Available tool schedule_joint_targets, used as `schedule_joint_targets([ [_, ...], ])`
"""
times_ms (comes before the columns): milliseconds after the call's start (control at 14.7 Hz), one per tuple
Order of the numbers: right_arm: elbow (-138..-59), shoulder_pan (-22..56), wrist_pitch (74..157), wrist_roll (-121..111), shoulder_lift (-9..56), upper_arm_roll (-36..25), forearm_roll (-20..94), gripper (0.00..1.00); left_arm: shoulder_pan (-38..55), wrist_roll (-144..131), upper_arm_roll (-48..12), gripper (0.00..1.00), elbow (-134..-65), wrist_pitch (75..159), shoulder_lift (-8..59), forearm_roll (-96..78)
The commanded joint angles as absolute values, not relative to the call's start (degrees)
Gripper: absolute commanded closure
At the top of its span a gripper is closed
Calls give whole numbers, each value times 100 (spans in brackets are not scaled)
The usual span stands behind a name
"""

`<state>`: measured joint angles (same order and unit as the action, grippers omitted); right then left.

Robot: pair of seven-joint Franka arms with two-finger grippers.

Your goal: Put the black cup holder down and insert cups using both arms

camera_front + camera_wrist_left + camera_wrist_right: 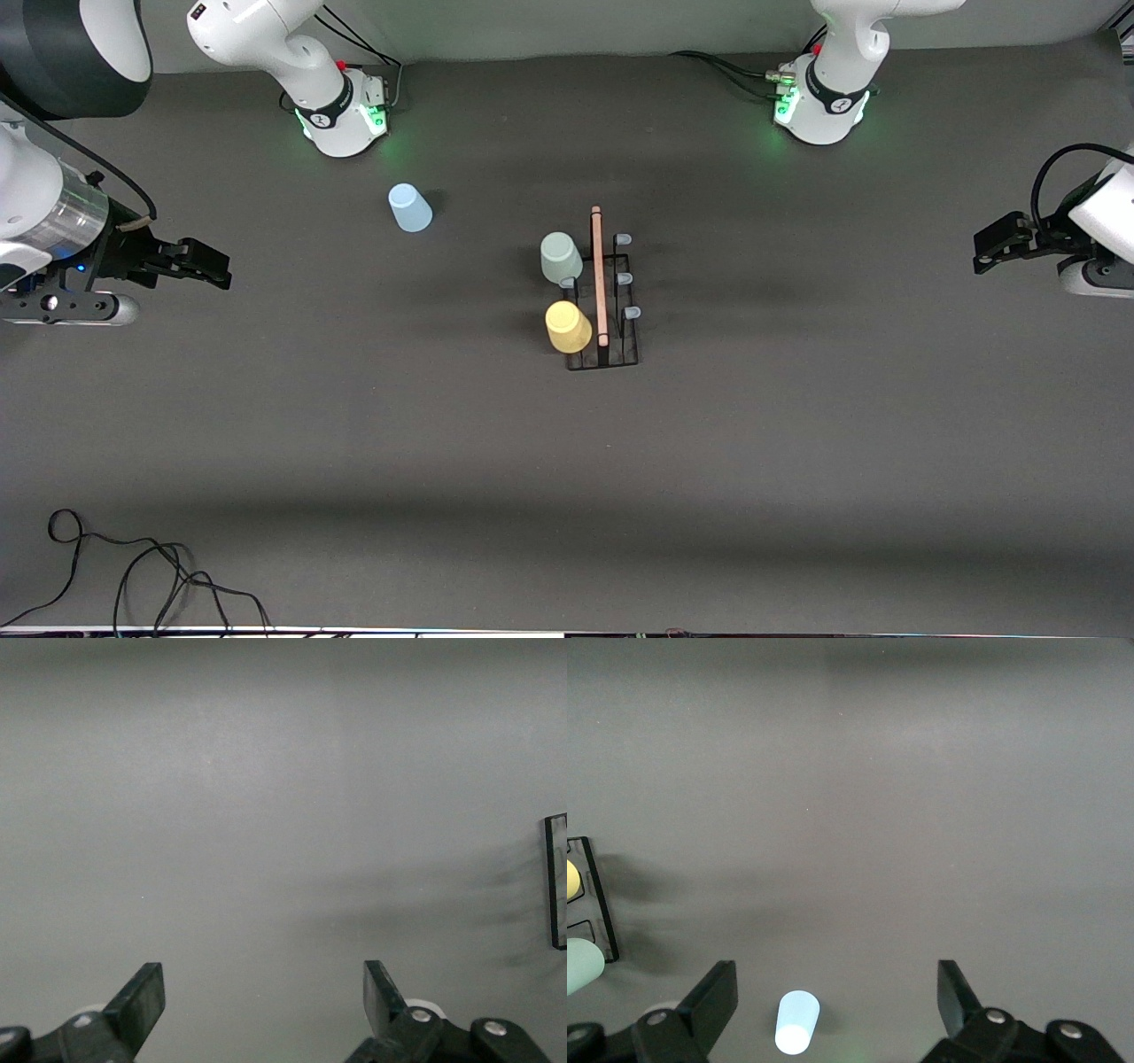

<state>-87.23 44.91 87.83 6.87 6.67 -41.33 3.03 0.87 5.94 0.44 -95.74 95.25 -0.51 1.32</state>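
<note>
- Table: dark grey, matte.
- Rack stands mid-table, green cup and yellow cup on pegs.
- Blue cup sits apart, toward the right arm's base; grip it squarely, then seat it on a free peg.
- Right gripper and left gripper hover at the table's ends, fingers spread.

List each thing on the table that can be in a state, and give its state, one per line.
black cup holder: upright at mid-table, four pegs bare.
pale green cup: upside down on a holder peg.
yellow cup: upside down on a holder peg.
light blue cup: off the holder, on the table by the right arm's base.
left hand: open, holding nothing.
right hand: open, holding nothing.
</note>
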Motion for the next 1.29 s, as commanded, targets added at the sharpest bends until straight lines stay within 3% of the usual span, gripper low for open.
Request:
schedule_joint_targets([
  [0, -8895, 3311, 8912, 580, 440, -2907, 114, 0, 88, 519, 35, 0, -9659, 9501, -193, 158],
  [204, -8921, 1973, 8886, 563, 308, -1524, -114, 0, 97, 501, 35, 0, -9659, 9545, -176, 158],
  [409, -8991, 1180, 8877, 554, 220, -749, -123, 0, 97, 501, 35, 0, -9642, 9589, -158, 167],
  [749, -9729, 458, 9377, 361, -281, -159, -132, 0, 88, 510, 35, 0, -9642, 9501, -176, 167],
  [1226, -9431, 422, 9211, 378, -105, -114, -132, 0, 88, 510, 26, 0, -9650, 9510, -167, 167],
])
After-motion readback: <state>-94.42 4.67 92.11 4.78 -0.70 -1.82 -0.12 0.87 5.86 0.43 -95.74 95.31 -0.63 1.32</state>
